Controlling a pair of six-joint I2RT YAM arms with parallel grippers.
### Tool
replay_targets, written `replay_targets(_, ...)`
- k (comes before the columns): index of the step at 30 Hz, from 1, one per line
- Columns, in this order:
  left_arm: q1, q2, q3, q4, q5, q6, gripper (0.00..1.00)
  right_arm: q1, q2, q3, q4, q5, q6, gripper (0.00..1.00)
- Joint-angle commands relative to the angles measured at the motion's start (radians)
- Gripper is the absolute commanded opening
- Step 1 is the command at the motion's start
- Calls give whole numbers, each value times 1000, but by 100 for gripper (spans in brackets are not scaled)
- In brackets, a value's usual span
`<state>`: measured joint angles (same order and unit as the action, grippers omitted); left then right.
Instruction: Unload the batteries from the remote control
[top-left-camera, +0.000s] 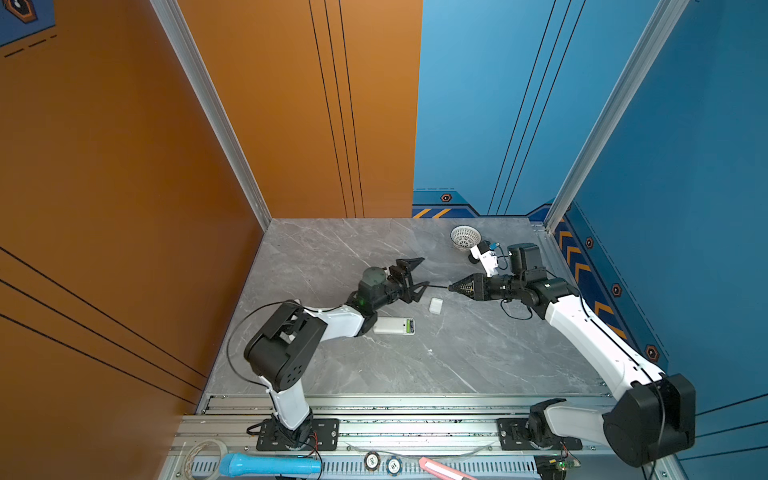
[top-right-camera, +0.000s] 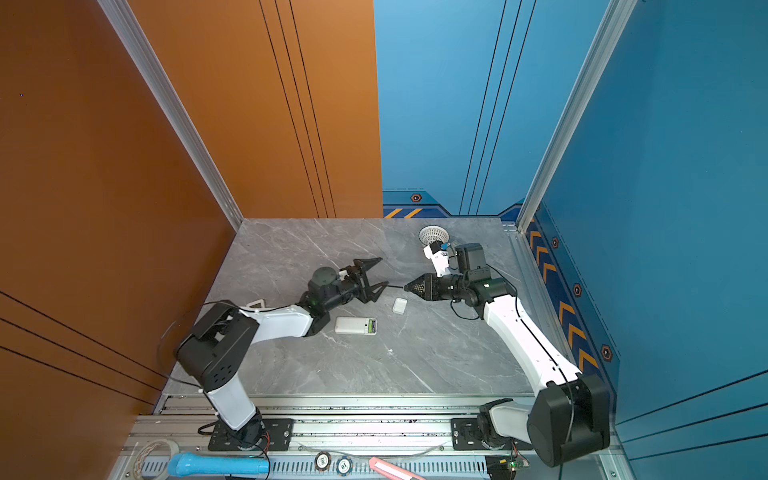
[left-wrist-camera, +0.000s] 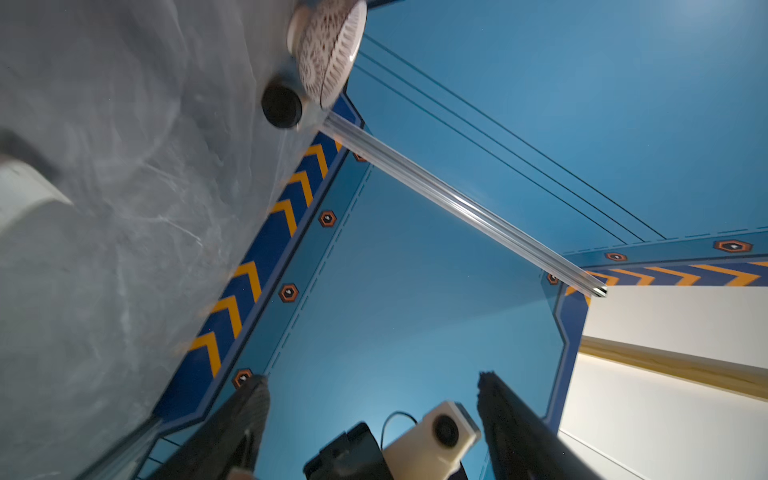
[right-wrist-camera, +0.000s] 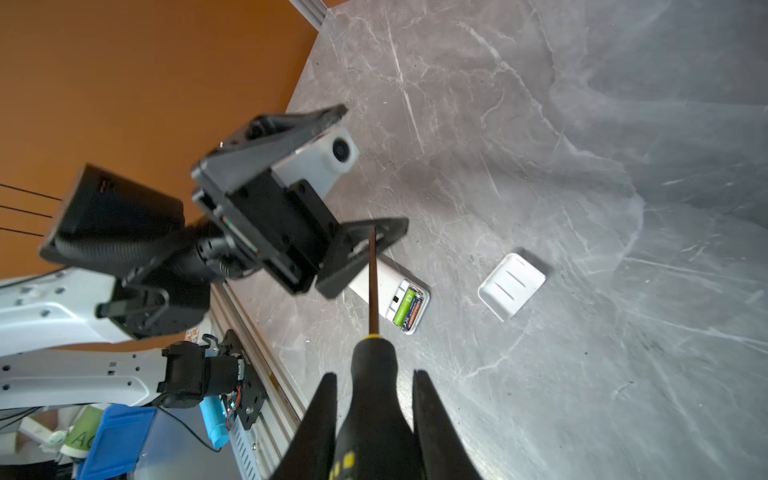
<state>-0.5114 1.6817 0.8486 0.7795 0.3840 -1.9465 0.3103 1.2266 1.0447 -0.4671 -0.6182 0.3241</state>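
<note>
Remote (top-left-camera: 390, 326) lies well inside table (top-left-camera: 498, 353) edges; screwdriver (right-wrist-camera: 373, 357) perhaps touches left gripper (top-left-camera: 426, 271).

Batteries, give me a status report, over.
Left gripper open, empty, off the table. Right gripper shut on screwdriver. Two batteries, green and orange-red, sit in the remote, compartment open. Cover lies apart; nothing covers them.

Orange panels (top-left-camera: 104, 166) meet blue panels (top-left-camera: 478, 104) behind a grey marble-patterned tabletop (top-left-camera: 415, 374); 2 aluminium posts (top-left-camera: 208, 104) rise from its back corners.
</note>
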Motion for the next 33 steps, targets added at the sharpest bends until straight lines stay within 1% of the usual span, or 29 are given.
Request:
replay_targets(1, 116, -153, 152, -576, 155, 455, 98, 73, -108, 41, -176, 357, 156, 0)
replay_targets(3, 161, -188, 279, -931, 120, 737, 98, 115, -156, 51, -243, 487, 221, 0)
replay_targets(4, 182, -193, 343, -1111, 81, 863, 98, 134, -181, 51, -267, 526, 255, 0)
replay_targets(6, 215, -195, 418, -1293, 25, 1071, 98, 174, -210, 61, -320, 599, 294, 0)
replay_targets(8, 234, -194, 467, -1390, -16, 1269, 98, 213, -212, 75, -376, 636, 323, 0)
replay_targets(10, 226, -186, 514, -1487, -84, 1505, 98, 269, -194, 95, -409, 648, 330, 0)
replay_targets(11, 219, -177, 536, -1536, -113, 1600, 98, 292, -180, 110, -431, 660, 331, 0)
replay_targets(13, 200, -142, 570, -1630, -149, 1824, 100, 320, -139, 150, -485, 665, 336, 0)
replay_targets(15, 170, -98, 583, -1707, -209, 2004, 100, 333, -116, 173, -505, 650, 346, 0)
replay_targets(16, 150, -78, 581, -1737, -211, 2113, 99, 338, -108, 178, -503, 636, 351, 0)
replay_targets(19, 78, -60, 516, -1742, -250, 2385, 100, 353, -89, 176, -497, 632, 348, 0)
replay_targets(21, 48, -31, 500, -1725, -264, 2491, 100, 357, -80, 164, -485, 618, 352, 0)
replay_targets(24, 28, 34, 488, -1684, -210, 2563, 98, 370, -79, 140, -443, 599, 371, 0)
replay_targets(26, -9, 70, 449, -1623, -277, 2628, 98, 379, -73, 136, -429, 594, 375, 0)
replay_targets(27, -21, 90, 436, -1597, -318, 2644, 98, 383, -68, 139, -428, 596, 377, 0)
replay_targets(28, -23, 105, 437, -1588, -323, 2650, 98, 383, -63, 142, -429, 595, 377, 0)
replay_targets(31, -18, 121, 421, -1552, -288, 2661, 98, 383, -60, 140, -416, 588, 381, 0)
replay_targets(33, -30, 122, 382, -1521, -305, 2688, 98, 383, -58, 129, -405, 582, 389, 0)
